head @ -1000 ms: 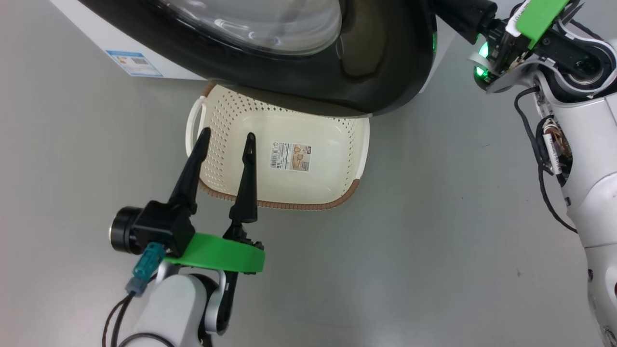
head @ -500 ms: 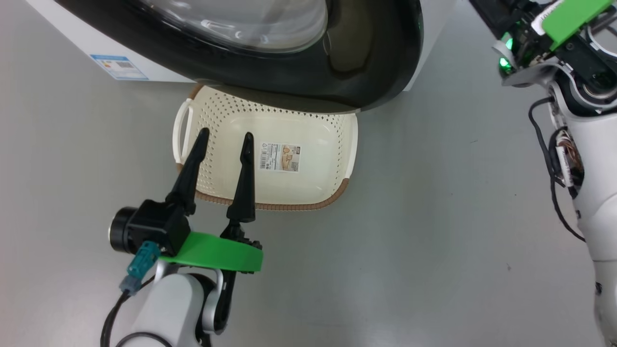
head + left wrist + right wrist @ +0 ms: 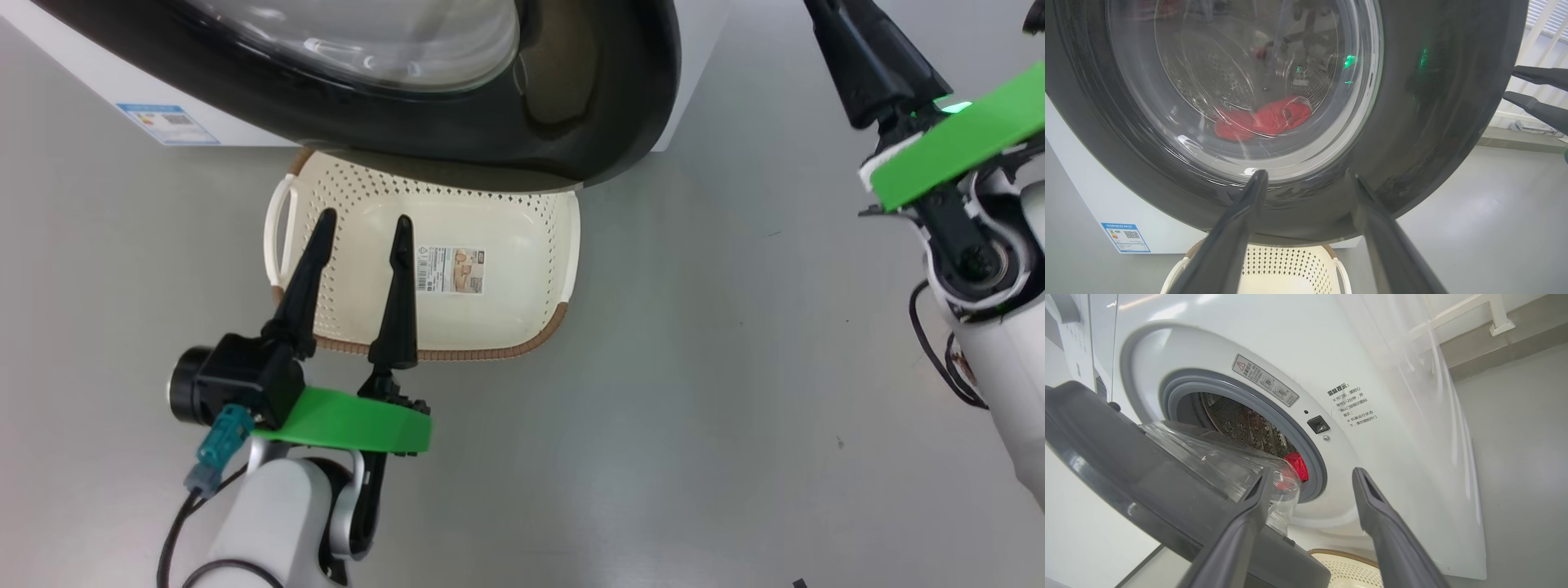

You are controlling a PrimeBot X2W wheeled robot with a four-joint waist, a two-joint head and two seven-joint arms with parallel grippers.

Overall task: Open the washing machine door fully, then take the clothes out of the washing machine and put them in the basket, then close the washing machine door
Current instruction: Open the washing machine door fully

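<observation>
The washing machine door [image 3: 571, 106], black-rimmed with a bulging glass bowl, stands partly open over the far side of the basket [image 3: 457, 354], which holds nothing. Red clothes [image 3: 1274, 118] lie in the steel drum, seen through the glass, and in the right wrist view the clothes [image 3: 1296, 465] show behind the grey rubber ring. My left gripper [image 3: 363, 219] is open above the basket's left part, fingers pointing at the door. My right gripper [image 3: 1311, 473] is open, holding nothing, just off the door's free edge and facing the washing machine [image 3: 1372, 355]. The left wrist view catches that right gripper [image 3: 1513, 83] beside the rim.
A blue label [image 3: 167, 124] marks the machine's lower front. A sticker [image 3: 451, 269] lies on the basket's bottom. Grey floor [image 3: 694, 392] stretches right of the basket. A white railing [image 3: 1543, 32] stands behind, right of the door.
My right gripper has opened and drawn back to the right, away from the door's edge. The head camera has shifted, so the whole scene sits further left. The left arm is unchanged.
</observation>
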